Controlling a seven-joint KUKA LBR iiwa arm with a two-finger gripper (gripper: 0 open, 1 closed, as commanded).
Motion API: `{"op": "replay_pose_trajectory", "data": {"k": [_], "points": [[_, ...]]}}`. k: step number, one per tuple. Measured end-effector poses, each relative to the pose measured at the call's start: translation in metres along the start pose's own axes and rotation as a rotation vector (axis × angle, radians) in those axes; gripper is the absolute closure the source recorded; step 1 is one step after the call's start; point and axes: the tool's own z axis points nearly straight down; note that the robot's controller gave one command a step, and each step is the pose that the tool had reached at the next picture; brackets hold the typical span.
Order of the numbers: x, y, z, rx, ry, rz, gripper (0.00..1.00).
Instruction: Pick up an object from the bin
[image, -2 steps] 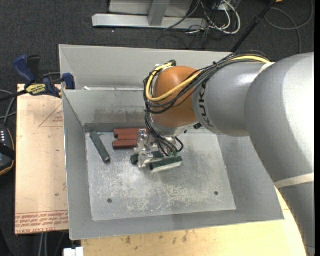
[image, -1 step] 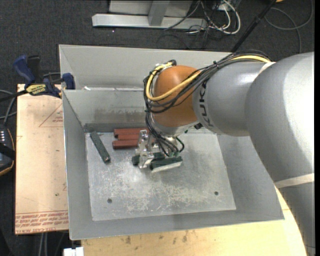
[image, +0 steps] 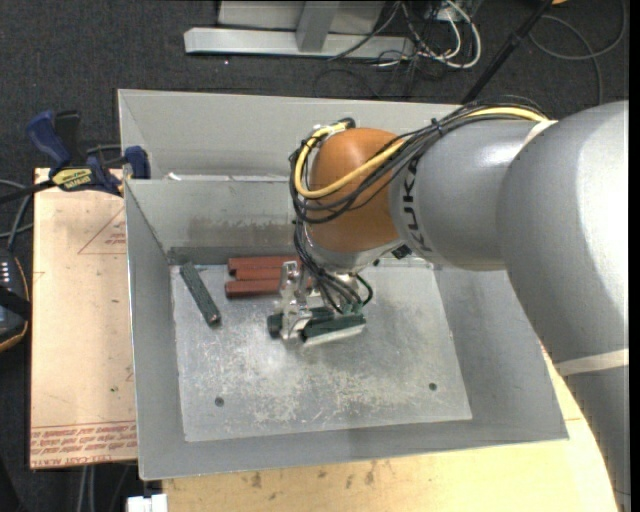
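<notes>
Camera view: the gripper (image: 297, 316) stands low at the centre of the grey metal bin (image: 330, 400). A dark green flat plastic piece (image: 338, 323) lies just beside it, its long axis running toward the right wall. Whether the jaws are apart or together cannot be told.

The thick silver arm (image: 520, 200) reaches in from three o'clock. Its orange wrist cover (image: 345, 195) is looped with yellow and black cables (image: 322, 150). The pincer (image: 302, 322) hangs at six o'clock below the cover, pointing downward.
</notes>
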Motion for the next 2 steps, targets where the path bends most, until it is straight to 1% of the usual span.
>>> {"op": "replay_pose_trajectory", "data": {"k": [1,2], "points": [[-0.001,0.0,-0.02,0.0,0.0,0.001,1.0],[-0.003,0.0,-0.035,0.0,-0.004,0.001,1.0]]}}
